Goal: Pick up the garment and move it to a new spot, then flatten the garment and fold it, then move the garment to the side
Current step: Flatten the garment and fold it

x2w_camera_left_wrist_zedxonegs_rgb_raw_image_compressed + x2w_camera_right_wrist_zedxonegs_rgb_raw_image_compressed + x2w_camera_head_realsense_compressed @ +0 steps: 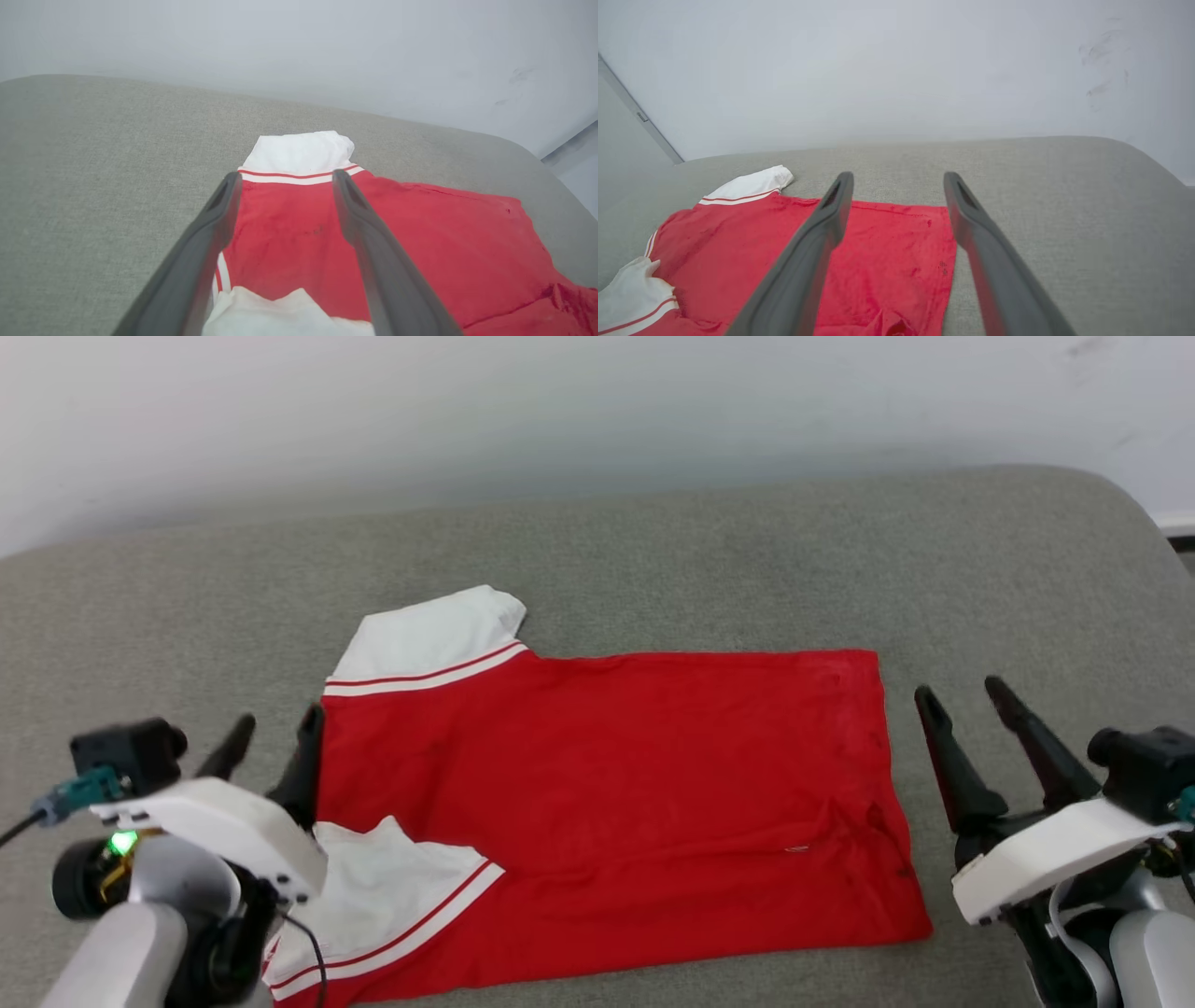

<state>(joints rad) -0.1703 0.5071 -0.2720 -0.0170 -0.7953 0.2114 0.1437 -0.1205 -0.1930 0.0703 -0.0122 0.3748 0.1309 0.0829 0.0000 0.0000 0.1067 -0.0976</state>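
- At far left, left pincer [278, 721]: spread wide, empty, just beside the sleeve end.
- Garment [607, 784]: flat on the grey cushion [653, 551], lengthwise fold, white sleeves [429, 635] at its left (numerals hidden).
- Judged thin, light and limp, quick to rumple; best pinched at both short ends along the doubled edge.
- Right pincer [962, 693]: wide apart, empty, near the hem [887, 775], not touching.
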